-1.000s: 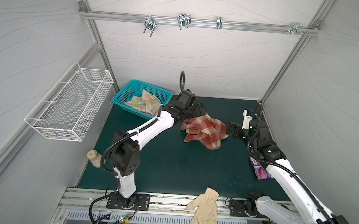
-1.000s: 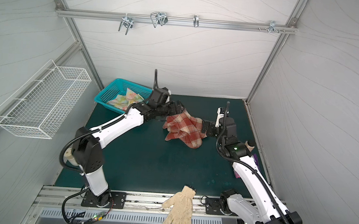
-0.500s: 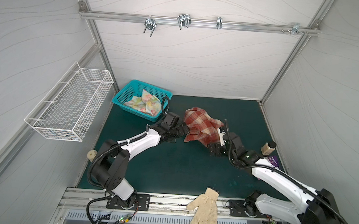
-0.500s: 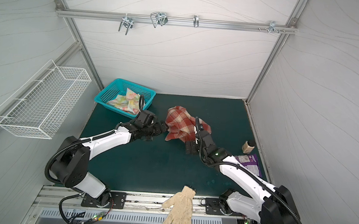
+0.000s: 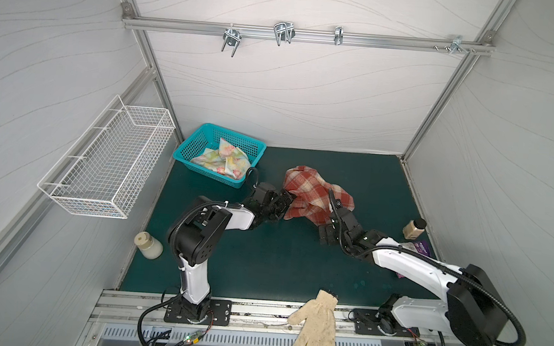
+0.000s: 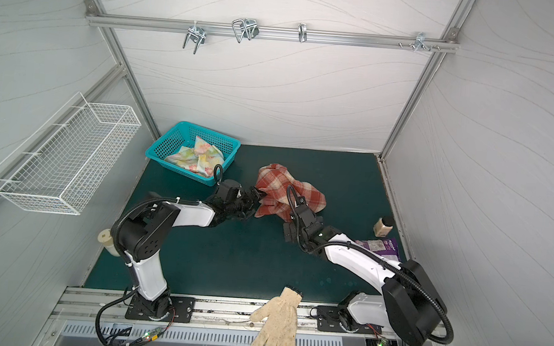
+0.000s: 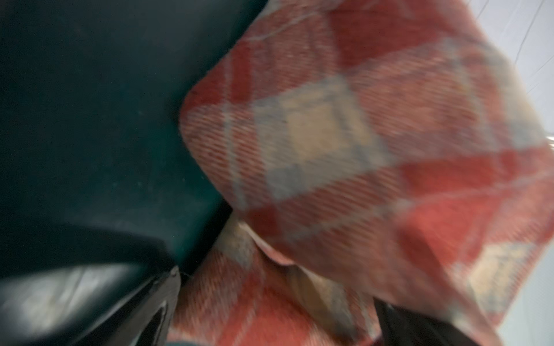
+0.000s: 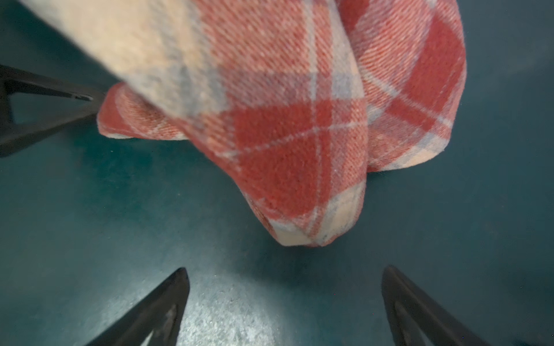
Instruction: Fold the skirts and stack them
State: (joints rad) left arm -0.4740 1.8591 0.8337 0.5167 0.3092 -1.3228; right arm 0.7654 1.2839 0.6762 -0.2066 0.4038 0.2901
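The rust-red and cream plaid skirt (image 5: 314, 195) (image 6: 287, 195) lies bunched on the green mat. My left gripper (image 5: 283, 205) (image 6: 254, 200) is low at its left edge. In the left wrist view its jaws (image 7: 277, 287) stand wide open with plaid cloth (image 7: 344, 155) lying between them. My right gripper (image 5: 326, 232) (image 6: 293, 232) is at the skirt's near edge. It is open and empty (image 8: 284, 274), a skirt corner (image 8: 302, 230) just ahead of its fingertips. The pastel floral skirt (image 5: 224, 161) (image 6: 197, 159) lies crumpled in the teal basket (image 5: 182, 153).
A white wire basket (image 5: 107, 160) hangs on the left wall. A cream glove (image 5: 317, 325) lies over the front rail. A pale bottle (image 5: 148, 245) stands at the mat's left edge. A small jar (image 5: 413, 228) and a purple packet (image 5: 421, 250) are at the right.
Both arms have dropped from the skirt's far sides to its near side. The left gripper has since pushed in against the skirt's left edge. The skirt is still bunched.
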